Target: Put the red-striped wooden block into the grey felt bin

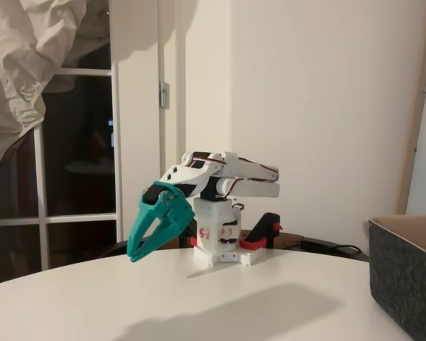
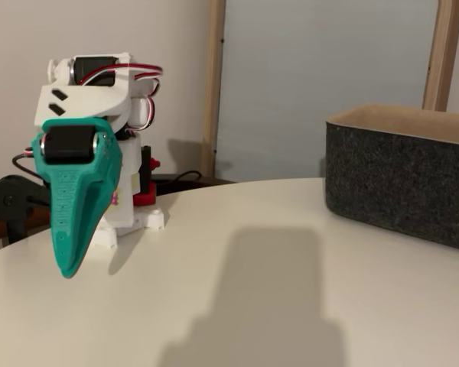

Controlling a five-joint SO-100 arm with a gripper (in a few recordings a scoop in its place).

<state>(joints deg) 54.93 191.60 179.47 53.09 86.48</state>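
The white five-joint arm w/ teal two-finger gripper [image 1: 136, 250] sat folded back over its white base [image 1: 219, 245], upper links stacked low, looking like a parked pose rather than a reach. The gripper slanted forward and down off the front of the arm, tips well above the round white table [image 1: 220, 305] and touching nothing. In a fixed view the teal fingers [image 1: 153, 231] stood a little apart toward the tips, w/ a narrow gap and nothing between them; in the other fixed view the gripper [image 2: 67, 267] showed edge-on, so the gap could not be read there. The large dark charcoal-grey felt bin [image 2: 402, 187], straight walls, thick rim, lighter brownish inside, stood on the table well apart from the arm, at the right of both fixed views, open side up, prob. set there so a drop from above would land inside. The red-striped wooden block could not be made out anywhere on the table surface in view, so its place was unknown. Judged: task not yet begun; first the block must be found and reached, then carried across to the bin.
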